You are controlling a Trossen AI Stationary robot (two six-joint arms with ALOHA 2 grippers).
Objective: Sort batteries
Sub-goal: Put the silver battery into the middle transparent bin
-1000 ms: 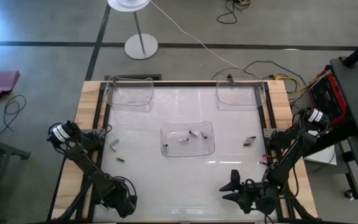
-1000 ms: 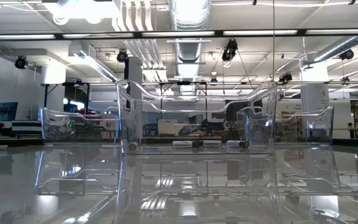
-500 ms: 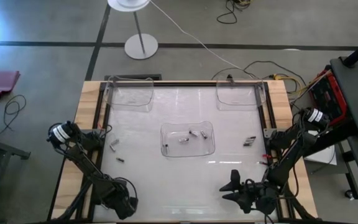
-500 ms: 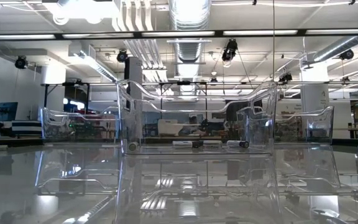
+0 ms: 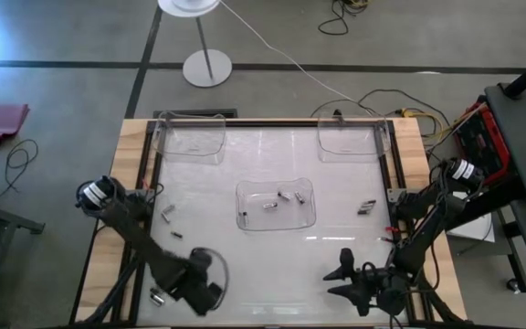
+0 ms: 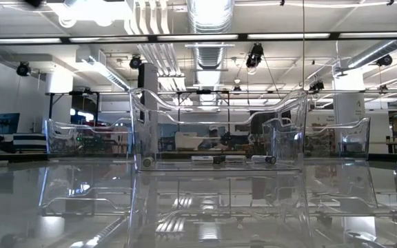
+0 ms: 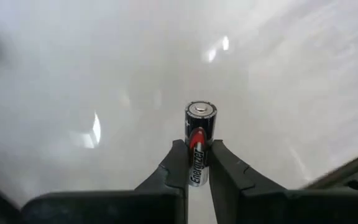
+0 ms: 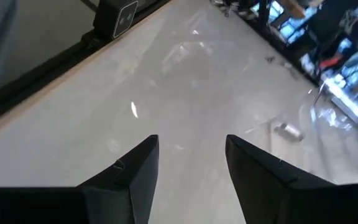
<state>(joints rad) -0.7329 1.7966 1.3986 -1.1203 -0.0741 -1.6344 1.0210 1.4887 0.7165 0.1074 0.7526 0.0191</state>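
My left gripper (image 5: 210, 294) is over the table's near left part, shut on one battery (image 7: 199, 140), black and red with a silvery end cap. Several more batteries (image 5: 281, 196) lie in the clear middle tray (image 5: 309, 219), also seen in the low view as batteries (image 6: 216, 159) on the tray floor. Two batteries (image 5: 167, 212) lie loose on the table at the left, and a small group (image 5: 365, 207) lies at the right. My right gripper (image 5: 341, 274) waits open near the front edge, with nothing between its fingers (image 8: 135, 168). My left gripper pinches the battery's labelled body (image 7: 197, 163) between its two fingers, at the end nearer the wrist. The battery lies along the fingers, and its silvery cap (image 7: 201, 111) sticks out past the fingertips. Whether it is clear of the table, I cannot tell.
Two more clear trays stand at the far edge, one at the left (image 5: 190, 137) and one at the right (image 5: 347, 137). A black frame (image 5: 149, 196) borders the white table top, and a small silvery piece (image 5: 156, 294) lies on the table top at the near left.
My left gripper has swung from the table's near left corner toward the right, in over the white table top. My right arm has kept still.
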